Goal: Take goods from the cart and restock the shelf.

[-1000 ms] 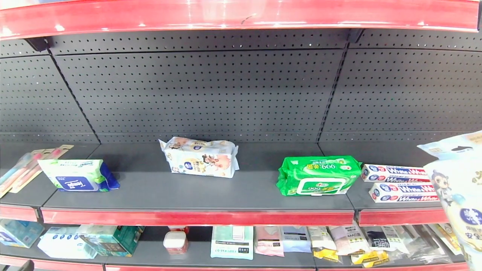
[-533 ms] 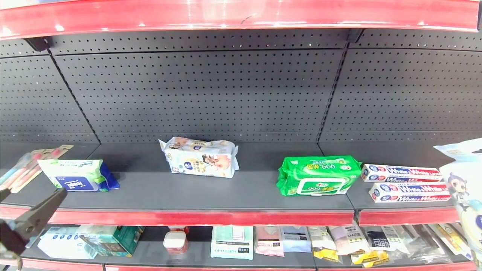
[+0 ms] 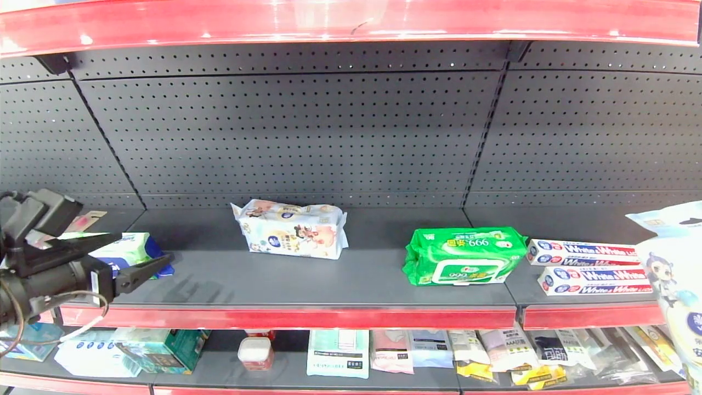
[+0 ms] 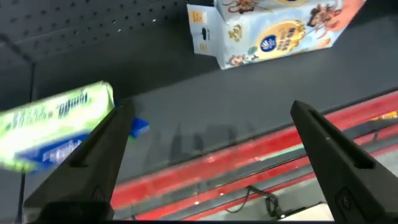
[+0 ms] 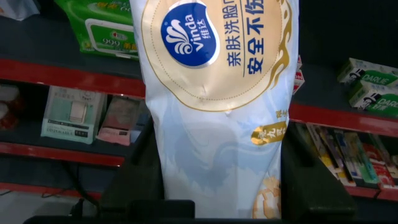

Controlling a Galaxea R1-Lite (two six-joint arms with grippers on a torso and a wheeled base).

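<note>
White-and-gold pouch (image 5: pixel 217 124) — red shelf edge (image 3: pixel 285 317)

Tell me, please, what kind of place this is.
Probably a shop aisle: a shelf with red front rails and a perforated back panel, stocked with packaged goods such as a green wipes pack and toothpaste boxes.

Dark grey pegboard back panel (image 3: pixel 296 137) behind, split by upright seams. Below it a grey shelf (image 3: pixel 307 280), fronted by a glossy red strip (image 3: pixel 285 318). Overhead an upper red strip (image 3: pixel 384 22), catching small glints of light. Underneath, a lower shelf (image 3: pixel 219 345), likewise grey.
</note>
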